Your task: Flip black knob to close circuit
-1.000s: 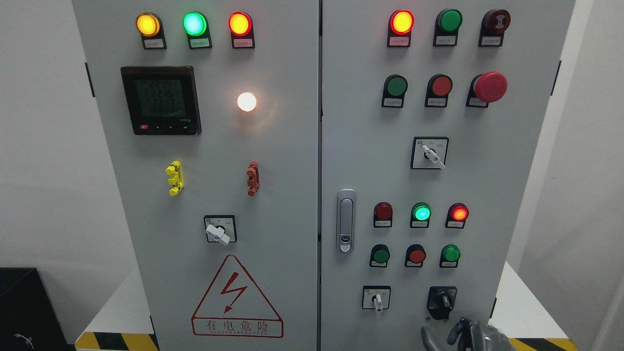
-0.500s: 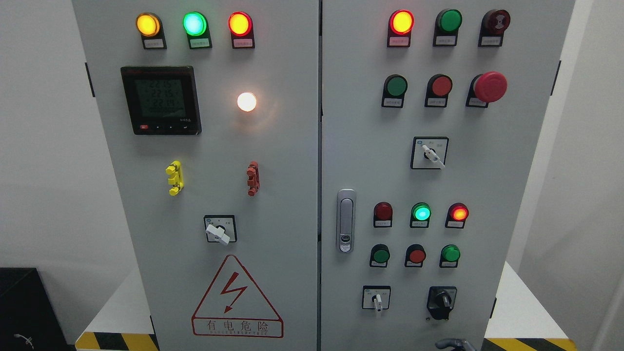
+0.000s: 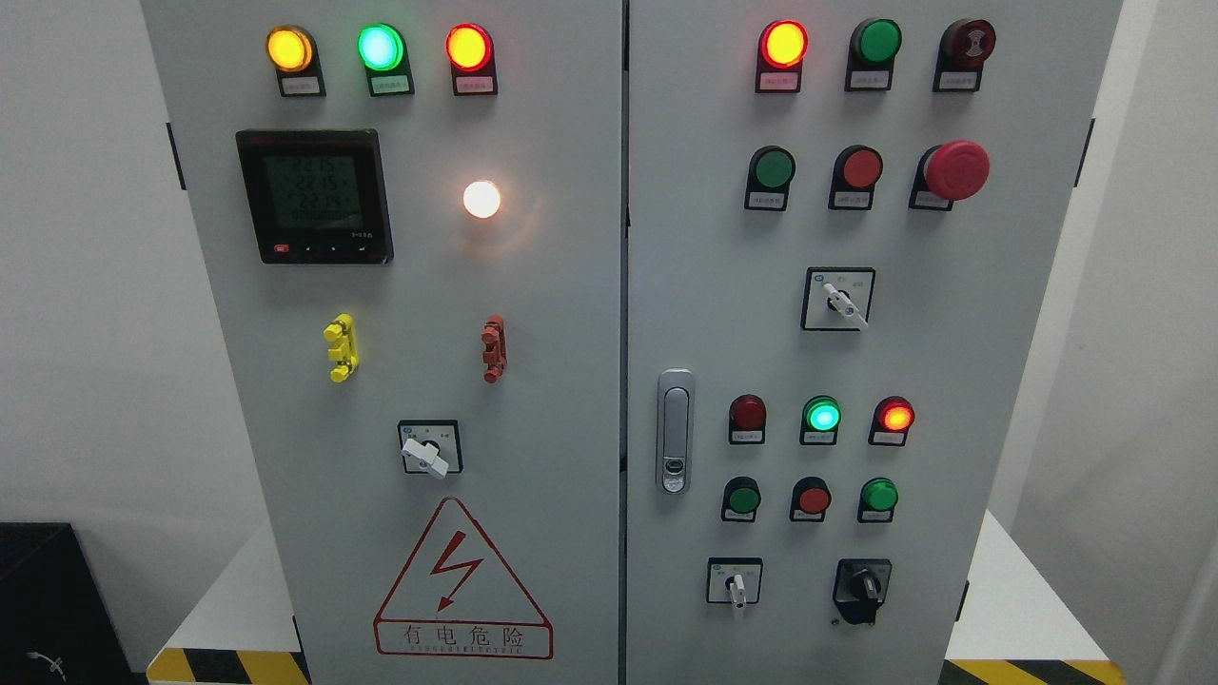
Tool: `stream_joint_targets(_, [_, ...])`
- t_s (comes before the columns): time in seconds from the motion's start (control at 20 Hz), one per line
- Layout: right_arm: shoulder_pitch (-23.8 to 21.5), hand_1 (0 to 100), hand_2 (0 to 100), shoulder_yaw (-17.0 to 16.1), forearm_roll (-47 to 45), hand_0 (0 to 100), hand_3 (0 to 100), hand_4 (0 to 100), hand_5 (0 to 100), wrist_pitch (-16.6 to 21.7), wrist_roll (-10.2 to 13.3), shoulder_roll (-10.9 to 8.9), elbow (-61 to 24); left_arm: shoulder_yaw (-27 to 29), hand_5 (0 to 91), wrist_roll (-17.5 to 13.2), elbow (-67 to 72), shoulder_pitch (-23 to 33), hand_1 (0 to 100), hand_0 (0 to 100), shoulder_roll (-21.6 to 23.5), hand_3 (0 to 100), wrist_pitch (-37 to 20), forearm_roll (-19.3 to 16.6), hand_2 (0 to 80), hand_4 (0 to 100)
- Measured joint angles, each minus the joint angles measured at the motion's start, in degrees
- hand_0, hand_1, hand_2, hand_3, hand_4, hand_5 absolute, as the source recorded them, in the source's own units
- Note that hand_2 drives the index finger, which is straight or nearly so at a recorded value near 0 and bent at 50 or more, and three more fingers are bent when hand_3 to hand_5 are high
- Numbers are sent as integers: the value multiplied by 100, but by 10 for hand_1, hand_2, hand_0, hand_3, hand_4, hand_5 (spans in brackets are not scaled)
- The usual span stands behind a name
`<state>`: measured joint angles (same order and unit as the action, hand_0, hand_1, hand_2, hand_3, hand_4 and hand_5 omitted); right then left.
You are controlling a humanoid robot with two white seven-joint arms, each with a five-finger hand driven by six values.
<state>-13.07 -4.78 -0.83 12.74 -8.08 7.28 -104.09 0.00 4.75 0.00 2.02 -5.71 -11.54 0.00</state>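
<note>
At cabinet's lower right — black knob (image 3: 863, 584) untouched | no hand visible — state unknowable

A grey cabinet (image 3: 571, 285) with two doors fills the head view. The black knob (image 3: 864, 588) sits low on the right door, beside a small white switch (image 3: 735, 583). Above them glows a green lamp (image 3: 822, 416); a door handle (image 3: 675, 431) stands upright near the seam

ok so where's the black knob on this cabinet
In the head view, the black knob sits at the bottom of the right door, to the right of the small white-handled selector switch and below the green push button.
</note>
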Motion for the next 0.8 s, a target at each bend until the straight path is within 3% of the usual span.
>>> stream_joint_targets(0.3, [-148,82,0,20,-433,0,0,0,0,52,-157,-6,-37,0,0,0,0,0,556,120,0,0,1,0,0,0])
stream_joint_targets(0.8, [-223,80,0,38,-615,0,0,0,0,131,-182,-12,-3,0,0,3,0,0,556,120,0,0,6,0,0,0])
